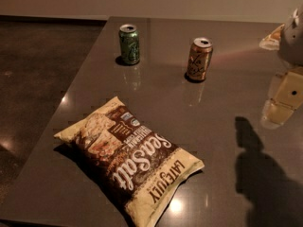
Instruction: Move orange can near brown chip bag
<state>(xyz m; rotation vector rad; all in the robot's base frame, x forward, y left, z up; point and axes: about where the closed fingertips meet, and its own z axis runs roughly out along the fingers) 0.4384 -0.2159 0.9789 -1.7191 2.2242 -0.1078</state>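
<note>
The orange can (199,59) stands upright on the dark grey table (222,126), right of centre toward the back. The brown chip bag (131,158) lies flat at the front, left of centre, with its "Sea Salt" lettering facing up. The can is well apart from the bag, behind it and to the right. My gripper (283,100) shows as pale cream parts at the right edge, hanging above the table to the right of the orange can and clear of it. It holds nothing that I can see.
A green can (129,44) stands upright at the back, left of the orange can. The table's left edge runs diagonally beside the bag, with dark floor (33,79) beyond it. The arm's shadow (265,174) falls on the table at the front right.
</note>
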